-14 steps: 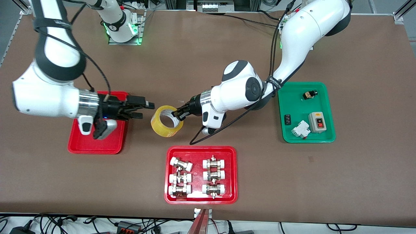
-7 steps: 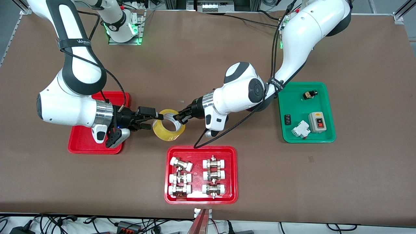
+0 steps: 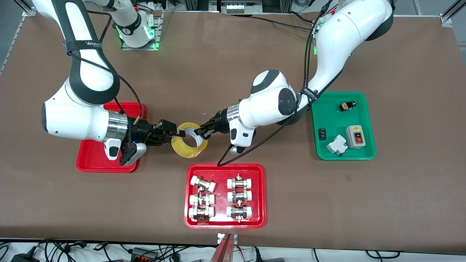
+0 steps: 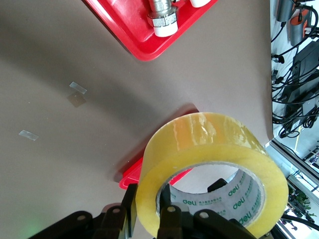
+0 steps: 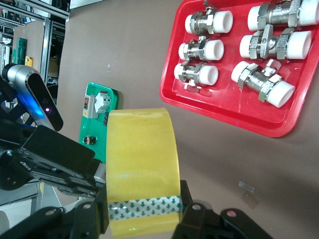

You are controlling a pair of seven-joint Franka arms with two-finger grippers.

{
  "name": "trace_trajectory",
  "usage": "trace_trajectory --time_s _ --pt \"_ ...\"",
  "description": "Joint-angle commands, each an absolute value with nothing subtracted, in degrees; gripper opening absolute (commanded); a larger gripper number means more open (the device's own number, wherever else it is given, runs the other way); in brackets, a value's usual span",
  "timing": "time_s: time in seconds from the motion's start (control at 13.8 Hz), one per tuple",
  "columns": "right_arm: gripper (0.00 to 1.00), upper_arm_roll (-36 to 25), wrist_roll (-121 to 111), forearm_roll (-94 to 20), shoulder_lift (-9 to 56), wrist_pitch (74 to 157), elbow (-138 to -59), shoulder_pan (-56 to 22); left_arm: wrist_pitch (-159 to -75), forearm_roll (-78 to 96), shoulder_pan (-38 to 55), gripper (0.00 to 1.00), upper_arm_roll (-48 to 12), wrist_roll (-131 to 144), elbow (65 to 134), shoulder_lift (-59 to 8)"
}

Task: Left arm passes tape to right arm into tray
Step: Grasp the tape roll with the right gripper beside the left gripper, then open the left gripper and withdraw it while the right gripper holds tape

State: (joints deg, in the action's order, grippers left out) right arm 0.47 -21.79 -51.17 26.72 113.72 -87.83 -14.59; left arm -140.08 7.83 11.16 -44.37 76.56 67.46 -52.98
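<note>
The yellow tape [image 3: 189, 142] hangs in the air over the table between the plain red tray [image 3: 91, 162] and the tray of fittings. My left gripper [image 3: 202, 131] is shut on the roll's wall, one finger inside the core and one outside, as the left wrist view [image 4: 149, 214] shows on the tape [image 4: 209, 144]. My right gripper [image 3: 174, 134] meets the roll from the plain tray's end. In the right wrist view its fingers [image 5: 187, 199] lie against both flat sides of the tape [image 5: 142, 154]. The right gripper [image 5: 142, 199] is shut on it.
A red tray of white-capped metal fittings [image 3: 189, 171] lies nearer the front camera than the tape. A green tray [image 3: 324, 153] with switches and small parts sits toward the left arm's end. The right arm's wrist hangs over the plain red tray.
The right arm has swung in from over the plain tray to the tape, and its fingers now lie on the roll. The left gripper has held the tape at about the same height.
</note>
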Motion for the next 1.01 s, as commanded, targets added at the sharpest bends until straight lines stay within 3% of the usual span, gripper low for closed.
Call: trace_trajectory --time_s 0.0,0.07,0.14,0.22,0.51,0.94 --pt "0.00 0.18 -22.32 -52.12 26.37 114.08 -87.45 -14.85 -139.83 8.44 11.43 0.13 -44.21 76.29 66.18 -52.65" --pt "0.00 0.18 -22.32 -52.12 26.37 114.00 -87.45 -14.85 -139.75 8.35 11.34 0.30 -44.21 76.29 66.09 -52.47" --pt "0.00 0.18 -22.32 -52.12 26.37 113.99 -87.45 -14.85 -139.75 8.26 10.55 0.60 -44.12 76.29 66.01 -52.30" --pt "0.00 0.18 -22.32 -52.12 26.28 113.91 -87.45 -14.85 -139.66 7.22 9.24 1.00 -44.03 75.94 65.83 -51.95" --pt "0.00 -0.17 -20.48 -51.51 25.67 113.12 -87.36 -14.16 -135.91 4.49 5.29 1.00 -44.04 75.41 67.31 -48.45" --pt "0.00 -0.44 -28.19 -45.81 26.89 96.27 -89.38 0.77 -108.76 -0.97 -7.45 1.00 -44.21 74.88 67.59 -37.90"
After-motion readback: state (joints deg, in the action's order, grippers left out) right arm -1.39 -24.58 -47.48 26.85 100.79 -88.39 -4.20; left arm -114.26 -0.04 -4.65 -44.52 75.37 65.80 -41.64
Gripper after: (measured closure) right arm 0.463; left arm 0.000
